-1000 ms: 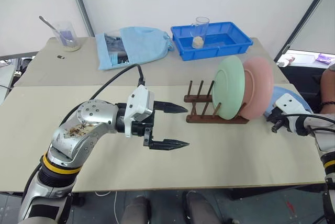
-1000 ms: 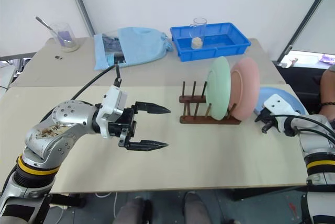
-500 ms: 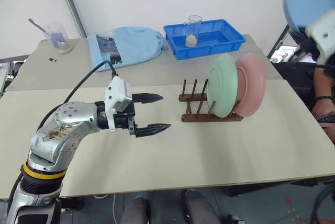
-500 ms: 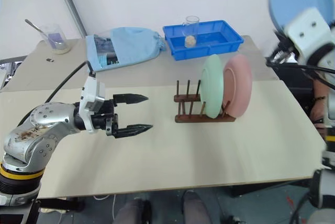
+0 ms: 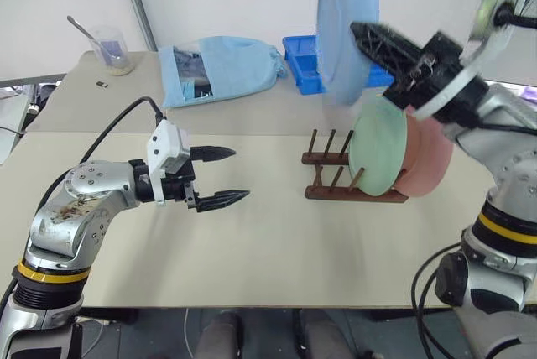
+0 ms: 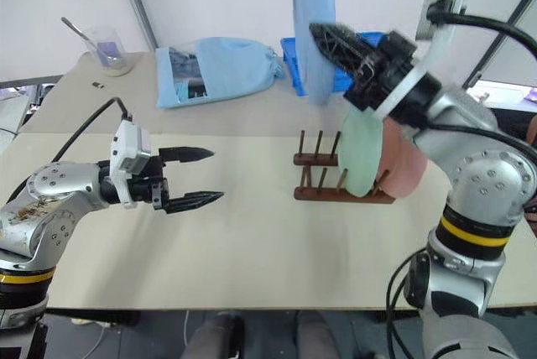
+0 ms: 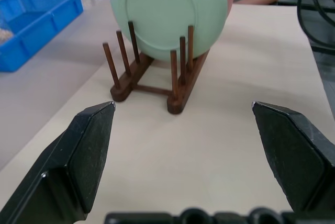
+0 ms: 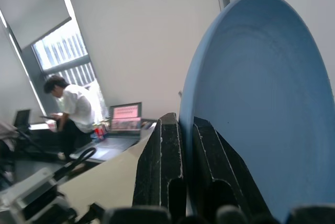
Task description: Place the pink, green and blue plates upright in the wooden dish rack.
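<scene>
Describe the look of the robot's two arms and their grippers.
Both arms are silver-grey metal with rounded joint housings and a yellow-and-black band near the elbow. The left arm's shell looks scuffed with brown marks. Each wrist carries a white camera block fed by a black cable. The left gripper and right gripper each have two black, pointed fingers.

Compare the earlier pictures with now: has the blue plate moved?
Yes. The blue plate, pinched by the right gripper, has risen from the table right of the rack to above it.

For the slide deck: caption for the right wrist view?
Right claw shut on the blue plate's rim, plate held upright.
</scene>
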Robot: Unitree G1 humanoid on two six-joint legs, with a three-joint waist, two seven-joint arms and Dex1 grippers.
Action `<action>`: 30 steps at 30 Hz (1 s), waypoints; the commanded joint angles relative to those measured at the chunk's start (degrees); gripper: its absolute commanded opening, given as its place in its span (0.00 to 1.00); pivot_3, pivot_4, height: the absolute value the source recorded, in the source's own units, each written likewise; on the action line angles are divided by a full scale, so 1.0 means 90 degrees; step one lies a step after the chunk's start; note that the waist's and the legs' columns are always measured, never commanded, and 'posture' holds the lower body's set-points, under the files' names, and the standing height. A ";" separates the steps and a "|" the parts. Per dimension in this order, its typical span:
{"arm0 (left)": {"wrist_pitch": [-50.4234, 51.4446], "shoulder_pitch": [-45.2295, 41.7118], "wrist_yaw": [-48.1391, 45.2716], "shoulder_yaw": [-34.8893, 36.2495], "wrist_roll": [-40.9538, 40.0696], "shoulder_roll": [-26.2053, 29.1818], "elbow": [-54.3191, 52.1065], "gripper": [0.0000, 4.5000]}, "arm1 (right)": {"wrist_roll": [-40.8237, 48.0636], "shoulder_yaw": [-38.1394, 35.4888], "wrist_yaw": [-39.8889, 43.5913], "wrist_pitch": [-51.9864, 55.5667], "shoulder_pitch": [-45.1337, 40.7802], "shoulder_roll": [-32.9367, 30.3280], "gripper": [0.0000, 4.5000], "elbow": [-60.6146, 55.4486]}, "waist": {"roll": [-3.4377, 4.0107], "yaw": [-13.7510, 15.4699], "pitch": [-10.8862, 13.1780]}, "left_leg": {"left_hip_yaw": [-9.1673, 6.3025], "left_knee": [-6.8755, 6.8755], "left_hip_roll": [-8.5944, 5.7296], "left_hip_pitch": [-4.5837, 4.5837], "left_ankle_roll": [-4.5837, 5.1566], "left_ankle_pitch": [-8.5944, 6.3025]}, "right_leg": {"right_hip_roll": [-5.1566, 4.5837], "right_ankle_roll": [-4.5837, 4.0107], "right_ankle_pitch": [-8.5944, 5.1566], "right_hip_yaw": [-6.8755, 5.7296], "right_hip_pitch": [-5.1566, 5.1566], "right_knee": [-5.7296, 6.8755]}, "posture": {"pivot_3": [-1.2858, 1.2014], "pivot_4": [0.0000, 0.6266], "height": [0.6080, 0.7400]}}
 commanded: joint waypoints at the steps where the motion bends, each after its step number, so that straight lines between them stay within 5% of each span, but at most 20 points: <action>1: -0.0182 -0.0115 -0.0089 -0.0037 -0.0022 -0.0098 -0.0065 1.00 | 0.1097 -0.0270 -0.0700 0.0069 0.0176 -0.0191 0.05 -0.0285 | 0.0000 -0.0005 0.0000 | 0.0000 0.0001 -0.0001 -0.0002 0.0000 0.0000 | 0.0001 0.0000 0.0000 0.0001 -0.0003 0.0002 | 0.52 0.24 1.00; 13: -0.0283 -0.0415 -0.0293 -0.0349 0.0078 -0.0346 0.0003 1.00 | 0.2484 0.0155 -0.1996 -0.0162 0.0731 -0.0614 0.05 -0.0033 | -0.0001 -0.0105 0.0000 | 0.0003 0.0006 0.0004 0.0017 0.0002 0.0002 | 0.0021 0.0001 -0.0030 0.0005 0.0005 0.0009 | 0.52 0.24 1.00; 30: -0.0252 -0.0461 -0.0277 -0.0419 0.0054 -0.0392 -0.0074 1.00 | 0.2588 0.0780 -0.2769 -0.0281 0.0694 -0.0782 0.05 0.0460 | -0.0001 -0.0155 0.0000 | 0.0000 0.0007 0.0003 0.0012 0.0003 0.0002 | 0.0020 0.0006 -0.0030 0.0007 0.0006 0.0005 | 0.52 0.24 1.00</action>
